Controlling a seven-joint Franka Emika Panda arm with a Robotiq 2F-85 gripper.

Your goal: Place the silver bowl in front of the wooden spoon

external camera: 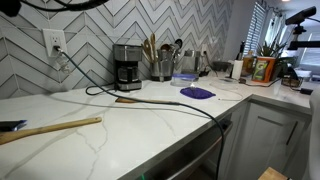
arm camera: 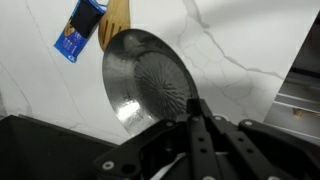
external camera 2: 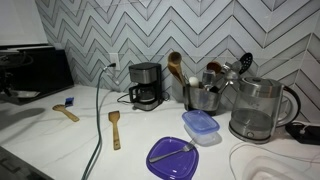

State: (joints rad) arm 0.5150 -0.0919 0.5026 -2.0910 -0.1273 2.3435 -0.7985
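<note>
In the wrist view the silver bowl (arm camera: 148, 82) fills the middle, shiny with a ribbed bottom. My gripper (arm camera: 196, 112) is shut on its near rim. Just past the bowl lie the pale head of the wooden spoon (arm camera: 115, 20) and a blue packet (arm camera: 80, 28). The wooden spoon lies flat on the white counter in both exterior views (external camera: 55, 128) (external camera 2: 66, 113). A dark shape at the frame edge by its end (external camera: 9, 126) in exterior view 1 seems to be the blue packet. The bowl itself does not show clearly in either exterior view.
A darker, shorter wooden piece (external camera: 128, 99) (external camera 2: 114, 128) lies before the coffee maker (external camera: 126, 67) (external camera 2: 146, 84). There is also a utensil holder (external camera 2: 200, 95), a purple plate (external camera 2: 172, 153), a blue-lidded container (external camera 2: 200, 125), a kettle (external camera 2: 258, 110) and a black cable (external camera: 160, 102).
</note>
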